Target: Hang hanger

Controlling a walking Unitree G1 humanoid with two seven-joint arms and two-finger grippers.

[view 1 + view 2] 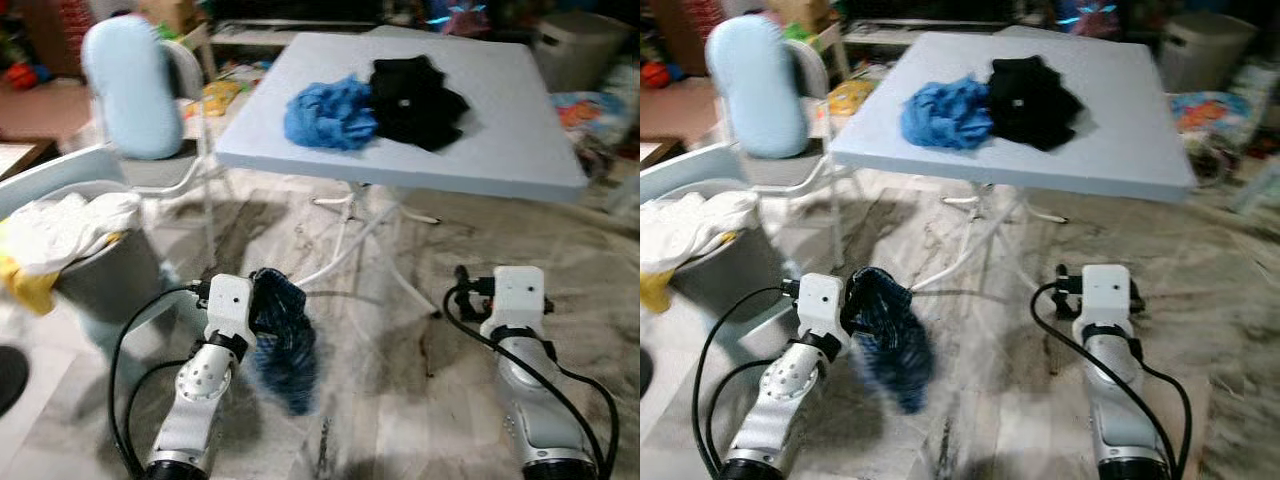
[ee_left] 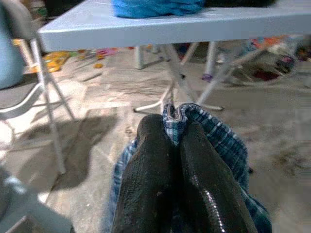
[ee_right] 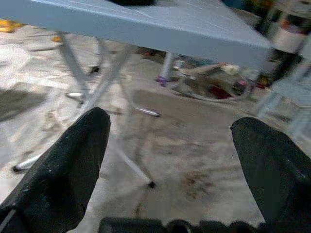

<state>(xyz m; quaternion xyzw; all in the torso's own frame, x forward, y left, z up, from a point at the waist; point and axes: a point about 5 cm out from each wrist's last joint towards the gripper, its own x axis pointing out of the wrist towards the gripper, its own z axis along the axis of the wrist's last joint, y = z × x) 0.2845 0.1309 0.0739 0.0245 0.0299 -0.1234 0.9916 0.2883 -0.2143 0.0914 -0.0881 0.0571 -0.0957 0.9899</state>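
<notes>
My left gripper is shut on a dark blue plaid garment, which hangs from its fingers low over the floor in front of the table. My right gripper is open and holds nothing, its fingers wide apart and pointing at the table's legs. The grey folding table stands ahead. On it lie a crumpled blue cloth and a black garment side by side. I see no hanger.
A grey laundry basket with white and yellow clothes stands at my left. Behind it is a folding chair with a light blue cushion. The table's white legs cross under it. Clutter lies along the back and at the right.
</notes>
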